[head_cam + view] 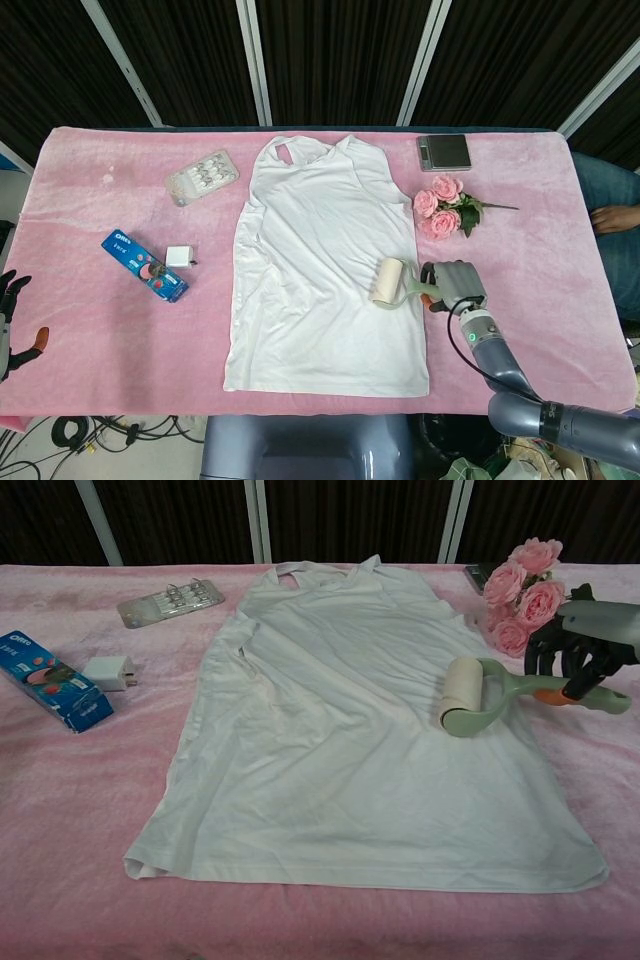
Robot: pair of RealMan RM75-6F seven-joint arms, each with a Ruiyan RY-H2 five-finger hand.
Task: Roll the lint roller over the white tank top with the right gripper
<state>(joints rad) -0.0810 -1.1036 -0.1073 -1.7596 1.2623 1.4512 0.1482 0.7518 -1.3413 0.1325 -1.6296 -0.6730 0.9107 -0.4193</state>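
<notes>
The white tank top (320, 270) (350, 730) lies flat on the pink cloth, neck toward the far edge. A lint roller (390, 282) (463, 695) with a cream drum and a green handle rests on the top's right side, near its edge. My right hand (455, 284) (580, 650) grips the roller's handle, just off the garment and in front of the roses. My left hand (12, 312) hangs over the table's left edge with its fingers spread and nothing in them.
Pink roses (443, 209) (522, 588) lie just behind the right hand. A small grey scale (444, 152) sits at the back right. A blister pack (202, 177), a blue Oreo box (144, 265) and a white charger (179, 256) lie left of the top.
</notes>
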